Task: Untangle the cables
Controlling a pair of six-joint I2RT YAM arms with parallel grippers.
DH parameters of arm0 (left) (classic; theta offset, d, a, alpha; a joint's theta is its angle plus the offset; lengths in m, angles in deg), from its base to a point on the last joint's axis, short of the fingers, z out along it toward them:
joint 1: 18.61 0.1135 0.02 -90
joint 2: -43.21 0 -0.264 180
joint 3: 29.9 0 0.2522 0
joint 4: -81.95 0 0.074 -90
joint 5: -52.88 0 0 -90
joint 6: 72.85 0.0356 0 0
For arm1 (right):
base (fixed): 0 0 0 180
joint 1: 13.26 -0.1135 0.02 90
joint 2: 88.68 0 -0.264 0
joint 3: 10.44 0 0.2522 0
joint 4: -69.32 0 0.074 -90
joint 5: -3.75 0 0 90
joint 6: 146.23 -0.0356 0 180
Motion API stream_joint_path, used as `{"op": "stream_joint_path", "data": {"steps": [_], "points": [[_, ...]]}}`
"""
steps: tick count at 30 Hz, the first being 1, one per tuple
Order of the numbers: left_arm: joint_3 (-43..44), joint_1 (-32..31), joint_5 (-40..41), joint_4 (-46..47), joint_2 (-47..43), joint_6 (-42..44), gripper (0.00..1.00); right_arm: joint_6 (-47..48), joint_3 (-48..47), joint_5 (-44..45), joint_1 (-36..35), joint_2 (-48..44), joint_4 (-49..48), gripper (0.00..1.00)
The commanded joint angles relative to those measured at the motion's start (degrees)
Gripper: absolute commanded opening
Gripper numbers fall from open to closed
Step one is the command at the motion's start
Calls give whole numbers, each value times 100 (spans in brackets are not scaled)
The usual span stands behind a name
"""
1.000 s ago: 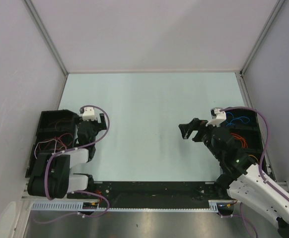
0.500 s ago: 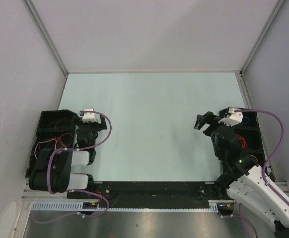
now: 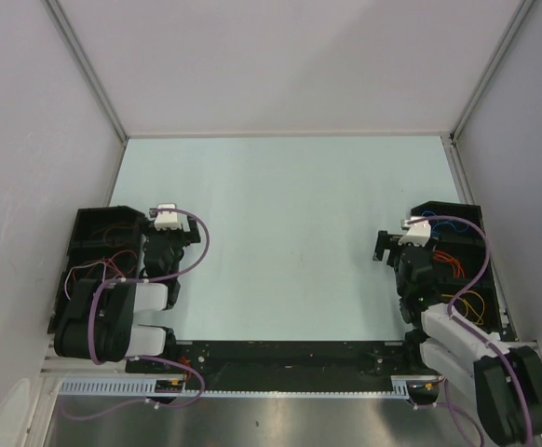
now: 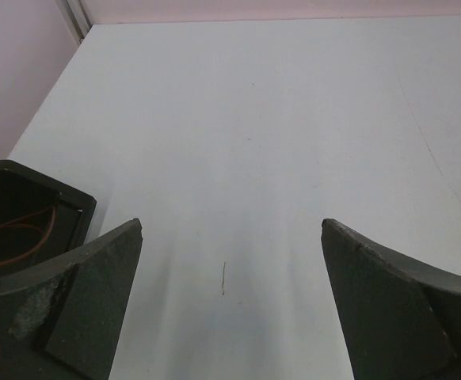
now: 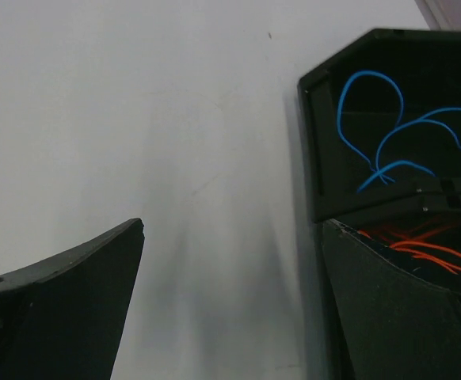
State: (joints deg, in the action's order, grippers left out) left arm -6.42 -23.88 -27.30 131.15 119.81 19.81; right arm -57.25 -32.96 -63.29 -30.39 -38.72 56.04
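two grippers, both with jaws spread fully wide and nothing between them. the left gripper [image 4: 230, 229] sits at 8 o'clock of the table [image 3: 280, 233] and points toward 12 over bare surface. the right gripper [image 5: 232, 229] sits at 4 o'clock, just beside the inner wall of the right tray [image 3: 481, 219].

location of the cables [image 3: 448, 261]: i see none on the open table. all visible ones lie in the two black trays.
- right tray, 3 to 4 o'clock: a blue cable [image 3: 439, 222] in the far compartment, orange cables [image 5: 420, 249] in the next one, and a yellow-orange loop nearest the arm bases.
- left tray [image 3: 85, 223], 8 to 9 o'clock: red cables [image 3: 103, 265], with a thin orange strand in the corner seen from the left wrist.

i judge the colours on the right to be separate. i cannot tell whether the red strands on the left cross one another.

fault conditions from here, as i judge them:
1. tray strike. in the right wrist view the outer finger overlaps the tray wall. a straight descent could land on the rim and shift the tray.
2. missed grip. the strands are hair-fine, so a closing jaw may pinch air or let a strand slide out.
3. re-tangling. a curly loop can hook a finger, ride out with it and drag its neighbours across a divider.
4. spring-out. a released loop may uncoil over the wall onto the table.
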Motion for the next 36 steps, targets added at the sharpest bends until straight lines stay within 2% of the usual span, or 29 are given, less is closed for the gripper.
{"op": "stream_joint_path", "data": {"steps": [1,3,6,7,9,11,12,15,17,21,27,36], "points": [[-5,-8,-165,454,-22,68,100,15,453,-1124,744,653,-2381,100],[-5,1,-165,454,-22,60,100,-74,279,-1599,1208,770,-2314,100],[-5,1,-165,454,-22,68,100,-197,217,-2233,1596,1542,-3069,100],[-5,1,-165,454,-22,60,100,-145,-36,-2704,1668,1692,-3026,100],[-5,1,-165,445,-22,60,100,-40,-380,-2867,1669,2078,-2534,100],[-5,1,-165,454,-22,60,100,406,-671,-3357,1669,2630,-2569,100],[-5,1,-165,445,-13,68,100,514,-645,-3638,1669,2921,-2908,100],[-5,1,-165,445,-13,60,100,-11,-584,-3499,2089,3546,-3876,100],[-5,1,-165,445,-13,60,100,49,-636,-3360,2064,3407,-3502,100],[-5,1,-165,437,-13,60,100,84,-593,-2475,1731,3433,-3508,100],[-5,1,-165,454,-13,60,100,84,-663,-2121,1608,3425,-3421,100],[-5,1,-165,454,-22,60,100,49,-698,-2120,1642,3468,-3377,100]]}}
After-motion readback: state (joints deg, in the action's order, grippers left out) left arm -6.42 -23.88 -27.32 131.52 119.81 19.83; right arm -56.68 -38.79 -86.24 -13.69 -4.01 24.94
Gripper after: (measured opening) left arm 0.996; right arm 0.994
